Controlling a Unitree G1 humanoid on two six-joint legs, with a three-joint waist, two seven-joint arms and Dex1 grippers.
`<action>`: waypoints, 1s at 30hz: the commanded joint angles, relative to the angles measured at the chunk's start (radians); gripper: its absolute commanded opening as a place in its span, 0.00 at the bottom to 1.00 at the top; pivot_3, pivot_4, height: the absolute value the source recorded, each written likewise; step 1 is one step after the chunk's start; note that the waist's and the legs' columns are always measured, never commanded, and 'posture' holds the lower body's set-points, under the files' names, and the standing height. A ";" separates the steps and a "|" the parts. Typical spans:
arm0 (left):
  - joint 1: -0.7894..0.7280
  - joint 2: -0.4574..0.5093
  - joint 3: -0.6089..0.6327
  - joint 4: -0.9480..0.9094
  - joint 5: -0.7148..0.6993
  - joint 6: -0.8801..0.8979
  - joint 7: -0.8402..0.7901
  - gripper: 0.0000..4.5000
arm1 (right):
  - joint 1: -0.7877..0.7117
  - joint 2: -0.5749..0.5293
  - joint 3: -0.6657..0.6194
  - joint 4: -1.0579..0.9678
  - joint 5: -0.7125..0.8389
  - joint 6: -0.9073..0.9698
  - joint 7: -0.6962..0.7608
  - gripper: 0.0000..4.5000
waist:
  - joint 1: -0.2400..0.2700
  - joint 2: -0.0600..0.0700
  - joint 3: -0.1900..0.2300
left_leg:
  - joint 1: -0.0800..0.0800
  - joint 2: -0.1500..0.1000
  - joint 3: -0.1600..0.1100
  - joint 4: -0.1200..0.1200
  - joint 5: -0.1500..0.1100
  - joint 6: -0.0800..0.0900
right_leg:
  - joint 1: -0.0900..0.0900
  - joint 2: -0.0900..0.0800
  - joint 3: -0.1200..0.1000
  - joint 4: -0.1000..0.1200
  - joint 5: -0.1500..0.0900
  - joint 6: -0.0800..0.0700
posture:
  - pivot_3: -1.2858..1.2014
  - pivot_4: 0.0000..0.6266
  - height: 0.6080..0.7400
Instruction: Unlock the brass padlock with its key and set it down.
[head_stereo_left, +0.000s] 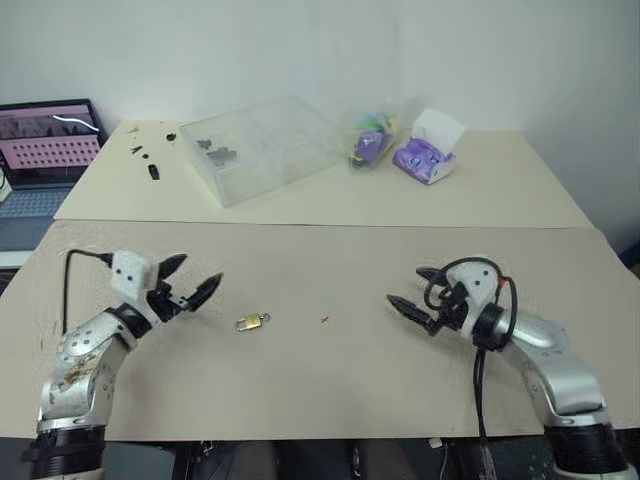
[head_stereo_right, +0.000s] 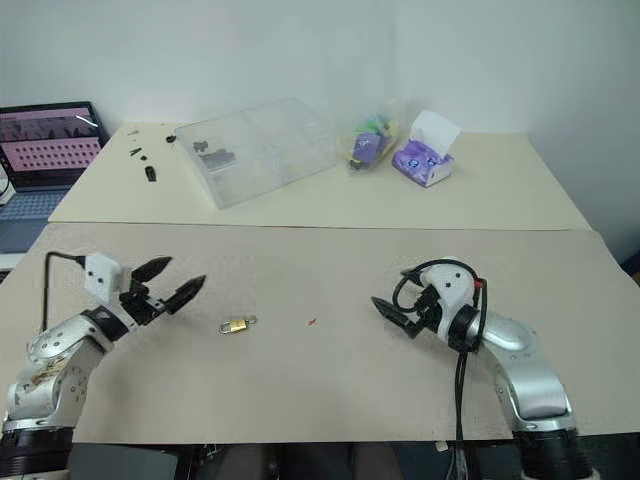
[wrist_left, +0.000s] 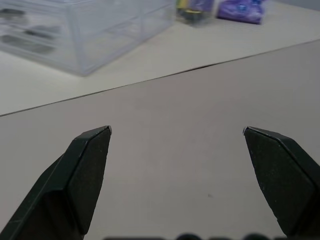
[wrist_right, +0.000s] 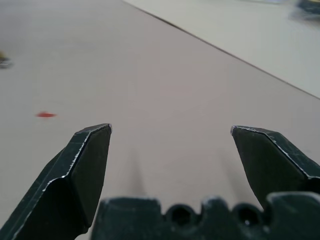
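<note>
Small brass padlock (head_stereo_left: 251, 322), yellow-gold block body with thin silver shackle, lies on the near beige counter (head_stereo_left: 330, 380), left of centre in the head views. A silvery bit pokes out at its right end toward a tiny loop; cannot tell whether that is the key or the shackle. Nothing touches the padlock.

Left gripper (head_stereo_left: 196, 279) at mid-left of the head view, black fingers (wrist_left: 85, 170) spread wide, nothing between them. It hovers near the padlock, to the left of it and slightly higher in frame, tips pointing toward centre.

Right gripper (head_stereo_left: 413, 291) at mid-right, black fingers (wrist_right: 82, 170) likewise wide apart and empty, pointing left toward centre. Well apart from the padlock.

Tiny red speck (head_stereo_left: 325, 320) on the counter between padlock and right gripper, closer to the padlock; also at the left edge of the right wrist view (wrist_right: 45, 114).

On the far, paler counter (head_stereo_left: 500, 195): clear plastic box (head_stereo_left: 262, 148) at upper centre, some dark bits inside. Just right of it, a clear bag with yellow and purple contents (head_stereo_left: 370, 143), then a purple tissue pack (head_stereo_left: 428, 150) with white tissue sticking up. Small black parts (head_stereo_left: 153, 170) scattered upper left. Open laptop (head_stereo_left: 45, 140) at the far left edge, screen lit pink.
</note>
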 joint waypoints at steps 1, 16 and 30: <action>0.029 0.116 -0.002 -0.124 -0.102 0.106 -0.171 1.00 | -0.013 -0.084 -0.004 -0.137 0.170 0.073 0.188 1.00 | 0.001 0.000 0.000 | 0.000 0.000 0.000 0.000 0.000 0.000 | 0.000 0.000 0.000 0.000 0.000 0.000 | 0.52 0.24 1.00; -0.082 0.080 -0.216 0.129 0.108 -0.122 -0.357 1.00 | -0.040 -0.126 0.074 -0.295 0.269 0.152 0.226 1.00 | 0.021 0.000 0.001 | -0.006 0.000 0.000 0.002 -0.002 -0.002 | -0.006 -0.001 -0.001 0.000 -0.001 0.001 | 0.52 0.24 1.00; -0.202 0.010 -0.328 0.376 0.252 -0.264 -0.404 1.00 | 0.039 -0.131 0.029 -0.382 0.290 0.178 0.111 1.00 | 0.025 0.001 0.000 | -0.011 -0.001 -0.002 0.005 0.000 0.001 | -0.009 0.000 -0.001 0.002 0.002 0.006 | 0.52 0.24 1.00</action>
